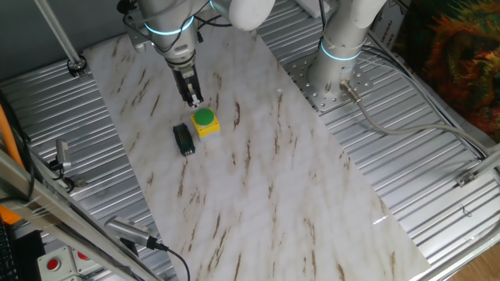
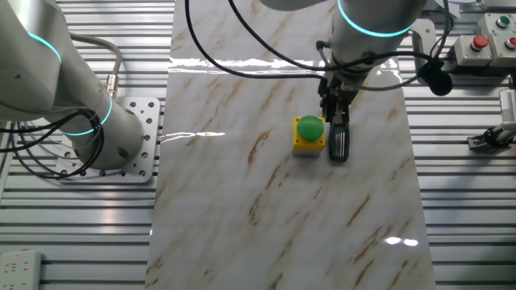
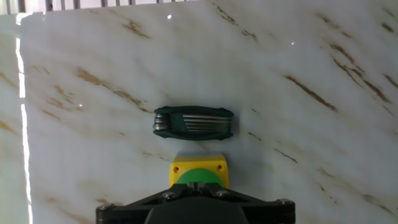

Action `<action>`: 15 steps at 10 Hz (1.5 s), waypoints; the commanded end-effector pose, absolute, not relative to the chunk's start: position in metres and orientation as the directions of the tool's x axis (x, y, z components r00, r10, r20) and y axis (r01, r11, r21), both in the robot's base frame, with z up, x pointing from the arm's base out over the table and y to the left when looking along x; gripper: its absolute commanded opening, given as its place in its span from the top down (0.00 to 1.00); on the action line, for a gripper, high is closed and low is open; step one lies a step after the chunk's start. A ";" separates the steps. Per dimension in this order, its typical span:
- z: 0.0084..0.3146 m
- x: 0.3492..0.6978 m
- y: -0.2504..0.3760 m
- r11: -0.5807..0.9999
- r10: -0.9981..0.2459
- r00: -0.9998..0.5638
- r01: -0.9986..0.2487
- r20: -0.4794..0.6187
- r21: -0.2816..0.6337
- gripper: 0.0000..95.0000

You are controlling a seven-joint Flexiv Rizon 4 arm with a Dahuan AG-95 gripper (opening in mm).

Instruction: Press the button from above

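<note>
A green button (image 1: 204, 117) on a small yellow box (image 1: 208, 129) is seen on a marble-patterned board (image 1: 258, 172), which is laid over a ribbed metal table (image 1: 437, 187). In one fixed view the button is placed left of the board's centre, toward the far end. A dark folding tool (image 1: 183, 140) is laid just beside the box, on its left in that view; whether the two touch cannot be told.

The gripper (image 1: 193, 99) is held above the board, pointed downward, with its tip just beyond the button in one fixed view. In the other fixed view the gripper (image 2: 336, 109) is seen just right of the button (image 2: 310, 127) and above the tool (image 2: 339, 142). Contact with the button cannot be confirmed from either fixed view.

In the hand view the button (image 3: 199, 177) is found at the bottom centre, partly hidden by the dark gripper body; the tool (image 3: 193, 121) lies farther up, crosswise. No fingertip gap is shown in any view, so the fingers are closed.

A second arm's base (image 1: 337, 66) is bolted to the table at the board's right edge. A red button (image 2: 480, 42) on a grey panel is noted at the far right of the other fixed view.
</note>
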State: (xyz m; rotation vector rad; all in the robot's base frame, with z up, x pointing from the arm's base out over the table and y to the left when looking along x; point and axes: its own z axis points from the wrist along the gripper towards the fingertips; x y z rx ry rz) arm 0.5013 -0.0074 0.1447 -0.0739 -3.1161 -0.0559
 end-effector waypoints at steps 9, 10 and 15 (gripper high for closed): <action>0.119 0.489 -0.001 0.999 0.030 -0.999 0.030 0.015 0.040 1.00; 0.118 0.489 0.001 0.999 0.032 -0.999 0.032 0.018 0.040 1.00; 0.106 0.482 0.000 0.999 0.023 -1.000 0.023 0.012 0.037 1.00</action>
